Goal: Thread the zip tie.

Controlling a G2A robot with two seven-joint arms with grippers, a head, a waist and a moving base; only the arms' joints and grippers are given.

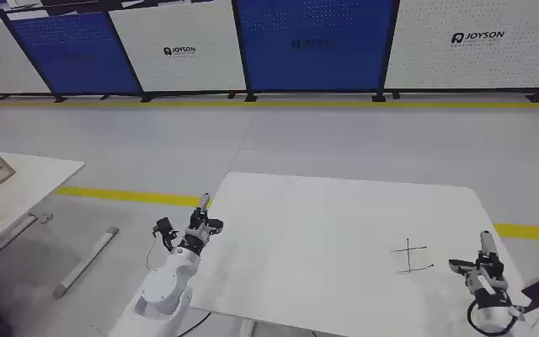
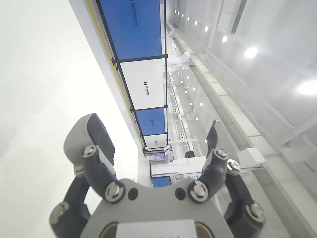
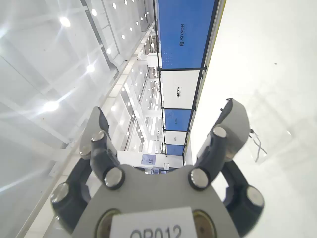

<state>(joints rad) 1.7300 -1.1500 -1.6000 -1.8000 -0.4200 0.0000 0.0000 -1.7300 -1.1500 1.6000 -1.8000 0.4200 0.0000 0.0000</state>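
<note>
— Nearest the lens, what is seen?

— Left gripper (image 2: 156, 130) is viewed from its own wrist. Its two dark-padded fingers (image 2: 101, 134) are held wide apart, and nothing is gripped. The right gripper (image 3: 164, 111) is spread in the same way, with nothing held.

— Can any writing be made out?

— A white sticker (image 3: 151, 224) is fixed to the right gripper's housing, and its dark print is cut by the picture's edge. A second white label (image 2: 156, 229) is fixed to the left housing, but no print can be told on it. Logos are printed on the blue and white perforated panels (image 1: 316, 42), which are set up beyond a yellow floor line (image 1: 126, 195).

— Where is the zip tie found?

— The zip tie (image 1: 408, 249) is laid flat on the white table (image 1: 320, 244), toward its right side. It is made out as thin dark lines, with one stroke crossed by two others about as long. Whether these are one tie or several cannot be told.

— How is it placed relative to the arms?

— It is near the right gripper, which is held at the table's right edge, but it is not touched by it. It is well apart from the left gripper, which is held at the table's left edge.
</note>
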